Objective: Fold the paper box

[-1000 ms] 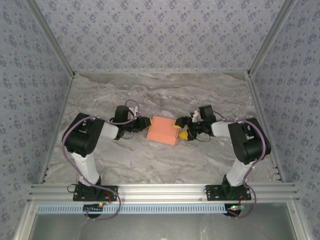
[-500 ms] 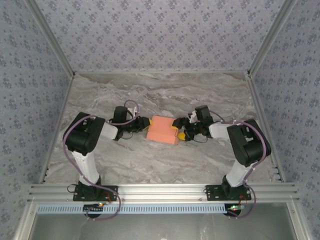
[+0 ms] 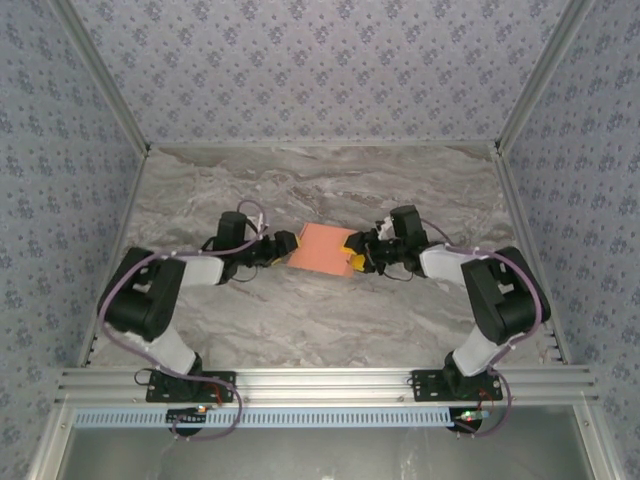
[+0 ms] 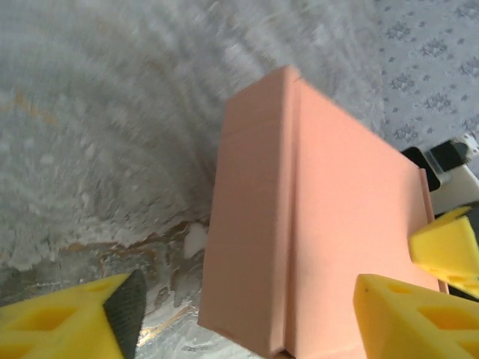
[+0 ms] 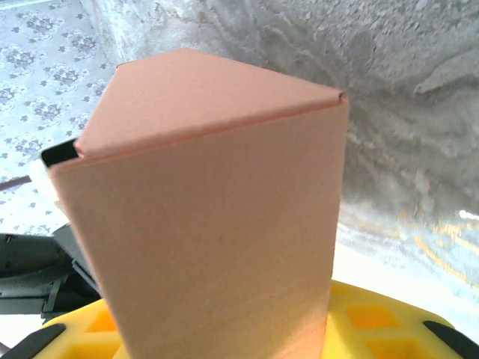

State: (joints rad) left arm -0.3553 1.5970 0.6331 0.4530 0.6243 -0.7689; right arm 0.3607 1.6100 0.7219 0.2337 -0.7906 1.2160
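spanning left-right, paper box (image 3: 320,248) grasped by right tool (image 3: 353,254), left tool (image 3: 281,248) released.

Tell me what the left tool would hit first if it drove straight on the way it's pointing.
The paper box, almost at once: it sits straight ahead of the left tool, whose fingers are open. The right tool lies beyond it, depth unclear.

no text, labels, brands or numbers readable anywhere, paper box (image 3: 320,250) faces blank
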